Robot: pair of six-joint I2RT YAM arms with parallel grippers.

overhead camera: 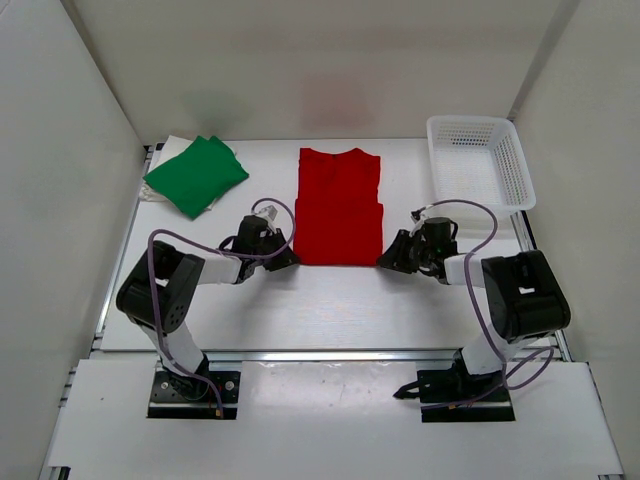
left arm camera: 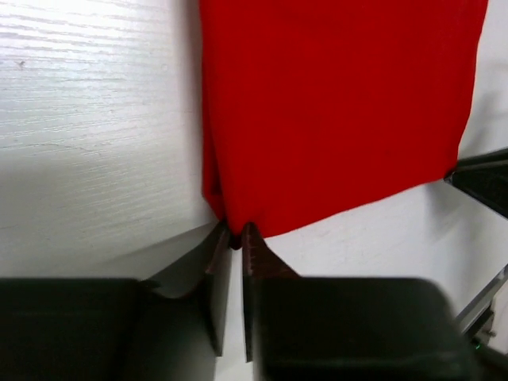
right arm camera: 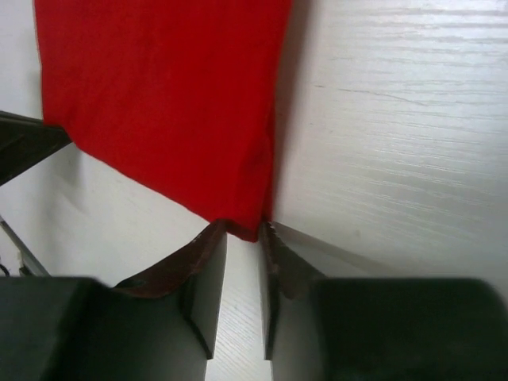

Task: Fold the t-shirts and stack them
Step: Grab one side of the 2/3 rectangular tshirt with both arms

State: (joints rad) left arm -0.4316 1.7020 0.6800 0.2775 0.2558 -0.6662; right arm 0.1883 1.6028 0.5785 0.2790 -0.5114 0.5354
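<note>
White tabletop under bright red cloth t-shirt, likely limp and light: pinch near corners. Clenched on near-left corner: left gripper; hold of right gripper unclear.

The left arm and right arm are made of black and white parts; each is hung with a purple-grey cable.
</note>
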